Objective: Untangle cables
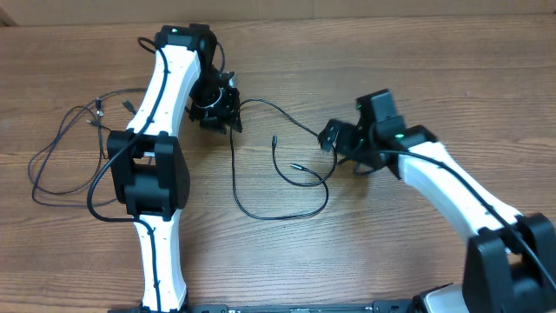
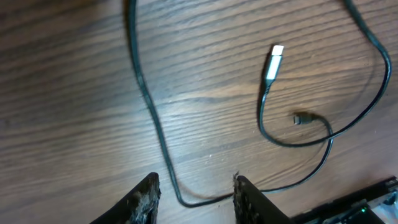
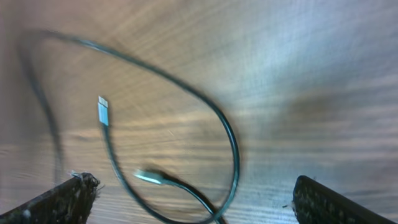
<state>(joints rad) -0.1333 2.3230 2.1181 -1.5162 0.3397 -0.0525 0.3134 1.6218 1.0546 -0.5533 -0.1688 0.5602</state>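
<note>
Remote session, wooden table (image 1: 417,61): my right gripper (image 3: 194,183) hangs over the middle cable (image 1: 233,169) with its fingers spread wide, holding nothing. The cable's two plug ends lie inside its loop, apart from each other. My left gripper (image 2: 196,185) is half-spread, with that same cable lying on the table below the fingers, unpinched as far as I can see. The other cables (image 1: 35,169) lie looped beyond the left arm, well apart. I judge the separating nearly done. Next comes a firm pinch near a plug, then drawing the loop straight.

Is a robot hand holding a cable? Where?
Nothing is held: the right gripper gapes open, and the cable lies on the table below the parted fingers of the left gripper.
</note>
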